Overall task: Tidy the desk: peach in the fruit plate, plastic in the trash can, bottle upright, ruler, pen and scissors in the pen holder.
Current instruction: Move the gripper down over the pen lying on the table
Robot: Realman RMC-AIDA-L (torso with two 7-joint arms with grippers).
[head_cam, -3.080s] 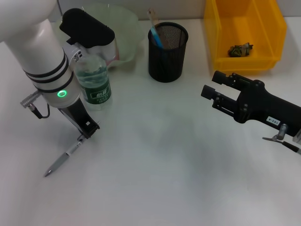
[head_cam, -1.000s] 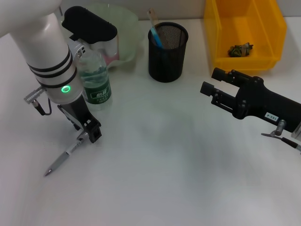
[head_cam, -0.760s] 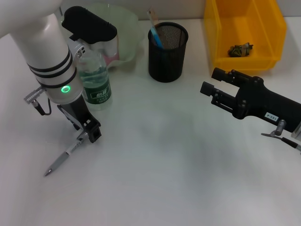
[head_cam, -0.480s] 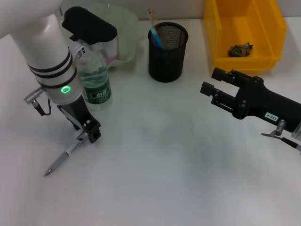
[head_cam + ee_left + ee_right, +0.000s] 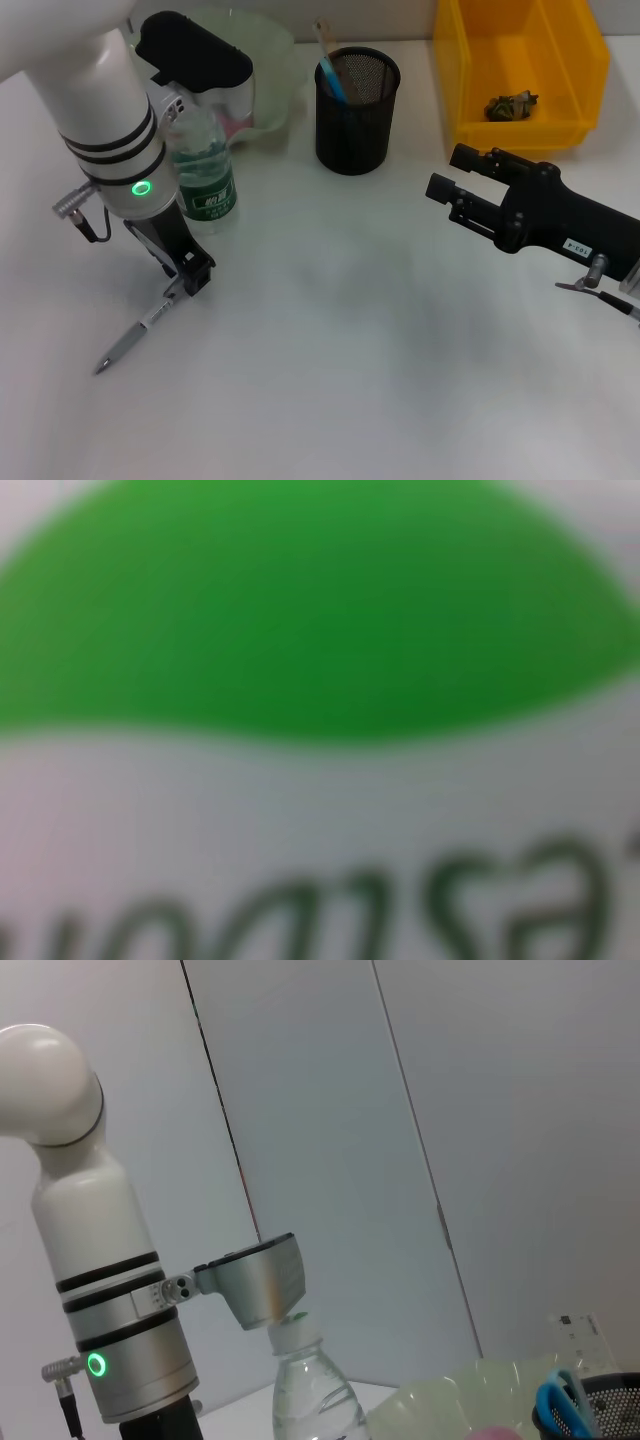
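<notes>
Silver-grey pen [image 5: 135, 334] flat on white desk [image 5: 350, 340], upper end between the partly open fingers of left gripper [image 5: 190, 278], beside upright water bottle [image 5: 203, 170]. Black mesh pen holder [image 5: 356, 97] mid-back. Right gripper [image 5: 447, 180] hovers near yellow bin [image 5: 520, 70], fingers apart, holding nothing.

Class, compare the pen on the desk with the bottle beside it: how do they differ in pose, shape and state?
The pen lies flat on the desk; the bottle stands upright. The pen is thin and grey; the bottle is wide, clear, with a green label. The left pincer is at the pen's upper end; the bottle stands apart from it. Both rest on the desk.
</notes>
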